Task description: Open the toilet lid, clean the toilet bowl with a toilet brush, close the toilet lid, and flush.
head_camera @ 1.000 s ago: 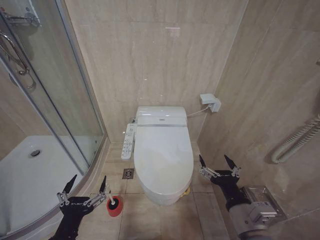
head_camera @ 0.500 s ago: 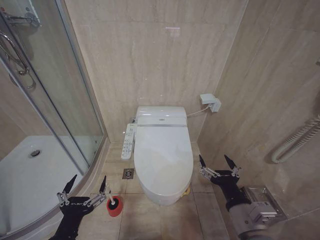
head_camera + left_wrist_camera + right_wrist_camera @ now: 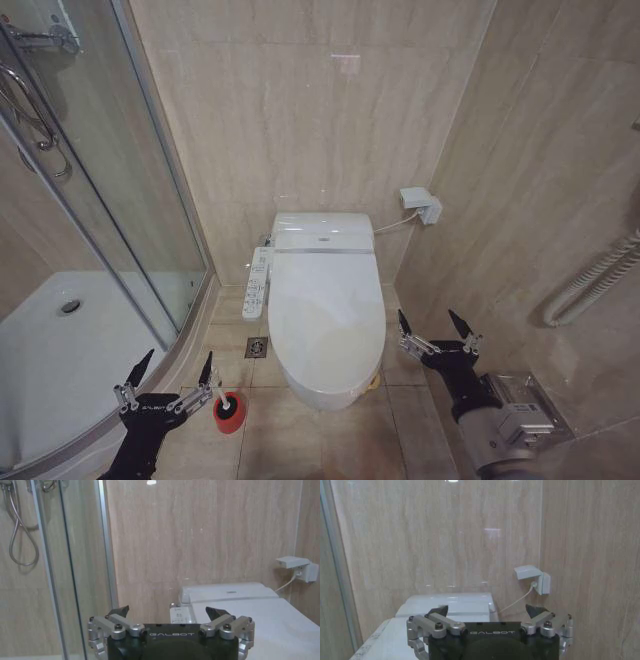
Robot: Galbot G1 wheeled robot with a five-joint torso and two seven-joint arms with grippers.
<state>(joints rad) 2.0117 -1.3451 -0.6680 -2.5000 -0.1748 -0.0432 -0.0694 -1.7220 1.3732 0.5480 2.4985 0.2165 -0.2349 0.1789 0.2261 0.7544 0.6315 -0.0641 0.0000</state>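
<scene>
The white toilet lid (image 3: 325, 305) lies shut over the toilet bowl (image 3: 322, 392), whose outer ceramic shows under the lid's front; the basin is hidden. The toilet brush (image 3: 221, 392) stands in its red cup on the floor, left of the bowl. My left gripper (image 3: 177, 362) hangs open just left of the brush, apart from it. My right gripper (image 3: 428, 320) is open beside the bowl's right side, holding nothing. In the left wrist view the left gripper (image 3: 167, 611) faces the lid (image 3: 260, 626). In the right wrist view the right gripper (image 3: 486, 610) has the lid (image 3: 387, 632) beyond it.
A curved glass shower door (image 3: 120, 220) and white shower tray (image 3: 60, 360) fill the left. A bidet control panel (image 3: 256, 283) sticks out at the toilet's left, with a floor drain (image 3: 257, 347) below. A wall socket (image 3: 422, 205) and a hose (image 3: 590, 285) are on the right.
</scene>
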